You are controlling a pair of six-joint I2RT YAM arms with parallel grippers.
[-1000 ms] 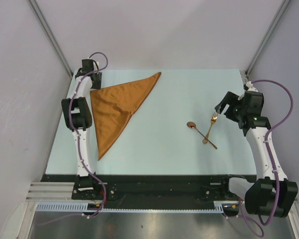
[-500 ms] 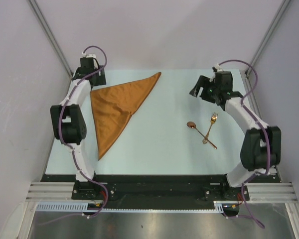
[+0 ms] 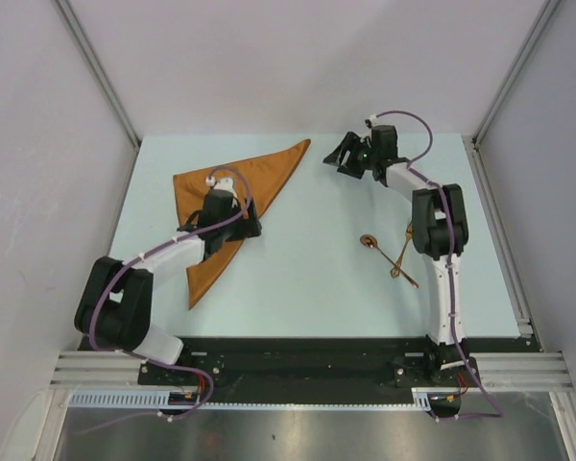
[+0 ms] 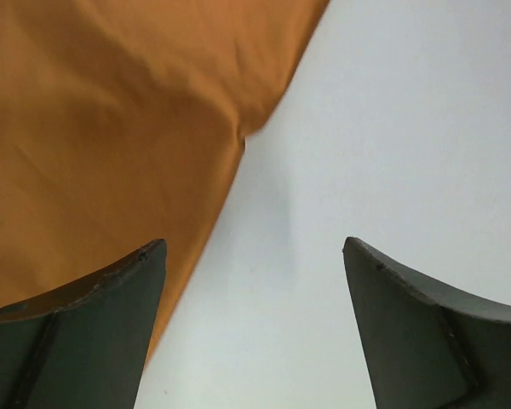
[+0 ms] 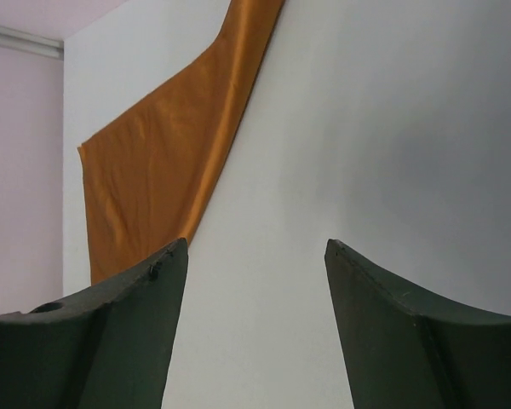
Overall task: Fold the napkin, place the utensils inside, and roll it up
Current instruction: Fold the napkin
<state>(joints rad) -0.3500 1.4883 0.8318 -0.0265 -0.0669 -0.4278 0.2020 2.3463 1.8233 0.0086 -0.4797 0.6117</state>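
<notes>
- Lying folded into a triangle, the napkin [image 3: 269, 171] is sitting in the upper left part of the table [image 3: 307, 288] in the top view, with one long tip reaching toward the upper centre and another pointing down toward the lower left.
- The left gripper [image 3: 249, 229] is hovering over the middle of the napkin's right edge, and its arm is crossing the lower half of the cloth.
- In the left wrist view its jaws are standing wide apart with nothing between them. One finger [image 4: 111, 315] is showing over the orange cloth and the other over bare table, so the napkin's edge is running up between them.
- The right gripper [image 3: 334, 154] is reaching across the upper centre of the top view, just beside the napkin's upper tip but not touching it.
- In the right wrist view its jaws are also standing apart and gripping nothing. Bare table is showing between the fingers, and the napkin is filling the upper left of that frame.
- The utensils are lying at right of centre in the top view, well apart from the napkin. The spoon [image 3: 369, 241] is pointing its bowl to the upper left, and the fork [image 3: 405, 248] is crossing over the spoon's handle, its tines lying close beside the right arm [image 3: 440, 221].
</notes>
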